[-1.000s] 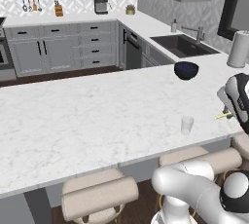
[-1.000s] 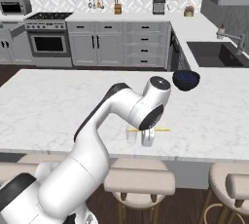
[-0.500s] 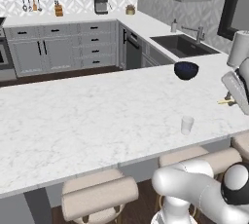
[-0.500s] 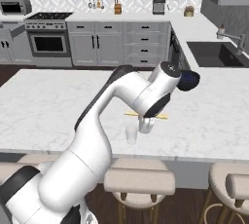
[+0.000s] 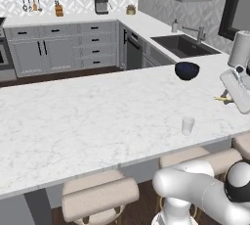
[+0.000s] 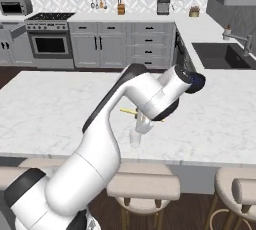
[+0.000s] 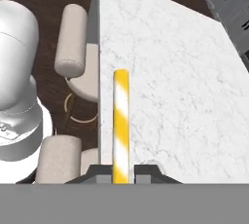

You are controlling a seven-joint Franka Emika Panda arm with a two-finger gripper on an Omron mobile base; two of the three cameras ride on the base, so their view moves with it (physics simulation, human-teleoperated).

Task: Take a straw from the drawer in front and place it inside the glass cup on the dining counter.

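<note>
Hand view: straw (image 7: 120, 125) in claw (image 7: 121, 172)

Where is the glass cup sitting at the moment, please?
In the left base view, the glass cup stands on the dining counter near its stool-side edge, in front of the dark blue bowl.

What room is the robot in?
A kitchen, most likely: there is a stove with an oven, a sink with a tap, and a long marble dining counter with stools.
</note>
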